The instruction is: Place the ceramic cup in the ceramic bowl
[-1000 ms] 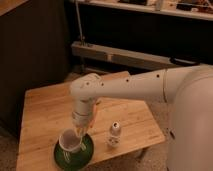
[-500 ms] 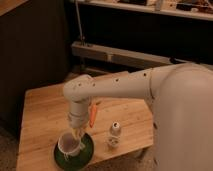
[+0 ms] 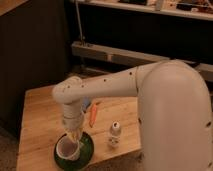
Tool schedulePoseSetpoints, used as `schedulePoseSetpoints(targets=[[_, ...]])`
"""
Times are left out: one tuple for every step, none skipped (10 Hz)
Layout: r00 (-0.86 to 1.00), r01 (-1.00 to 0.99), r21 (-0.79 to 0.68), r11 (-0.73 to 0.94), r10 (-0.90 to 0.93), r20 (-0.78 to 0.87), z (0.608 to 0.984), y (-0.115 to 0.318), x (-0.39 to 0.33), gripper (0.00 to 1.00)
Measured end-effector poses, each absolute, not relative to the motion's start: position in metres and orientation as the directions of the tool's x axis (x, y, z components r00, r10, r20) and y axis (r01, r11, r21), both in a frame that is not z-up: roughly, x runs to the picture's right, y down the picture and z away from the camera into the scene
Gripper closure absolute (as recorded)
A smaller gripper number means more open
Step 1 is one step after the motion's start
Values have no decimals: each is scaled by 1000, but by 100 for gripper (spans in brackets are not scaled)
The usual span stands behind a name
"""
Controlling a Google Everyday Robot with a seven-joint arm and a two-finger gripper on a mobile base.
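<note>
The gripper point(image 3: 74, 135) hangs at the rim of the ceramic cup point(image 3: 67, 148), which sits inside the ceramic bowl point(image 3: 86, 150) directly below it. Whether its 2 fingers clamp the cup rim or stand apart, I cannot tell. Right of the gripper lie an orange carrot-like object point(image 3: 93, 113) and 1 small white bottle point(image 3: 114, 133) on the wooden table point(image 3: 40, 120).

One gripper point(image 3: 74, 136), one ceramic cup point(image 3: 67, 149), one ceramic bowl point(image 3: 86, 150), one bottle point(image 3: 114, 134), one orange item point(image 3: 93, 114).

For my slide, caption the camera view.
Gripper at the rim of the cup in the green bowl on the table.
</note>
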State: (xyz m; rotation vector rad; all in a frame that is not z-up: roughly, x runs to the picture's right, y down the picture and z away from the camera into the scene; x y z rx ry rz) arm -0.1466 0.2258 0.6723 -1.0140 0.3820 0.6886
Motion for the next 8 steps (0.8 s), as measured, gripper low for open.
schedulePoseSetpoints(targets=[[735,-678,-643,357,337,-588,674,227,-148,34],[732,-681,-637,362,337,-592,676,227,-149,25],[729,-685,-631,365,339,-595,677,227,-150,21],[726,-688,-625,369,345,-595,677,227,-151,20],[720,-694,-618,370,363,-591,677,225,-153,20],[707,-706,-606,366,400,-583,673,220,-153,20],[693,-720,-593,361,432,-578,671,216,-152,20],[677,-733,-579,357,466,-570,669,212,-152,20]])
